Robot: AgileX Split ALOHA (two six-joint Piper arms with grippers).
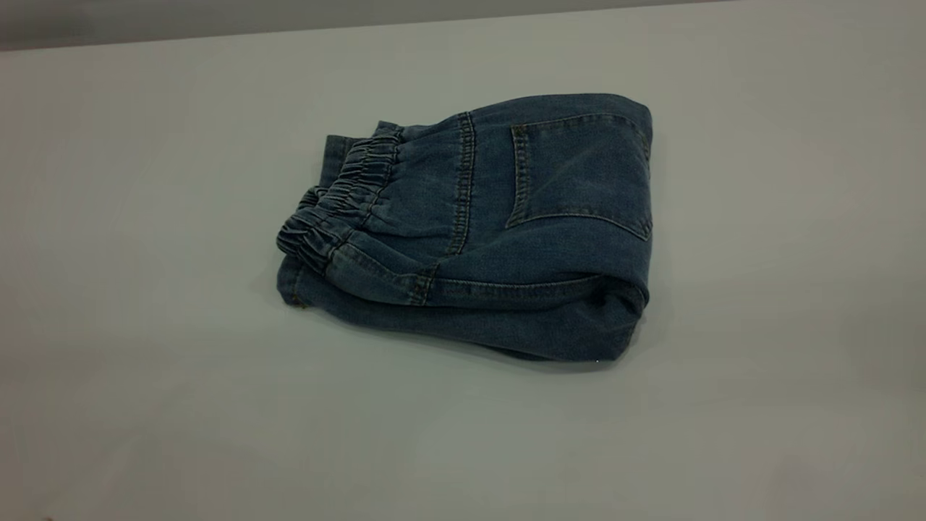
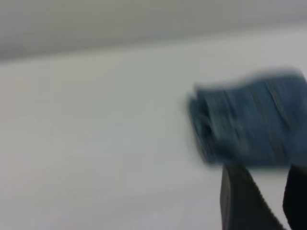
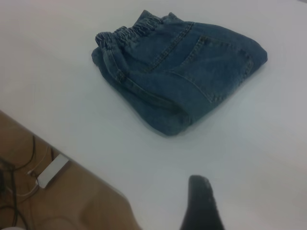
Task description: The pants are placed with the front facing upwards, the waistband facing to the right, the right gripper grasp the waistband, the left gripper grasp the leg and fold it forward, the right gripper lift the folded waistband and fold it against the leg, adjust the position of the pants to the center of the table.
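The blue denim pants (image 1: 506,231) lie folded into a compact bundle in the middle of the table (image 1: 145,362), a back pocket facing up. The gathered waistband (image 1: 340,195) sits on top at the bundle's left end, over the leg layer beneath. Neither gripper appears in the exterior view. In the left wrist view the pants (image 2: 249,124) are blurred, and my left gripper (image 2: 266,170) hangs open short of them, holding nothing. In the right wrist view the pants (image 3: 182,72) and waistband (image 3: 129,33) lie well ahead of my right gripper (image 3: 204,201), of which only one black tip shows.
The table's near edge (image 3: 86,160) runs across the right wrist view; beyond it is a brown floor with cables and a white power strip (image 3: 52,171). The table's far edge (image 1: 289,29) lies behind the pants, with bare surface on every side.
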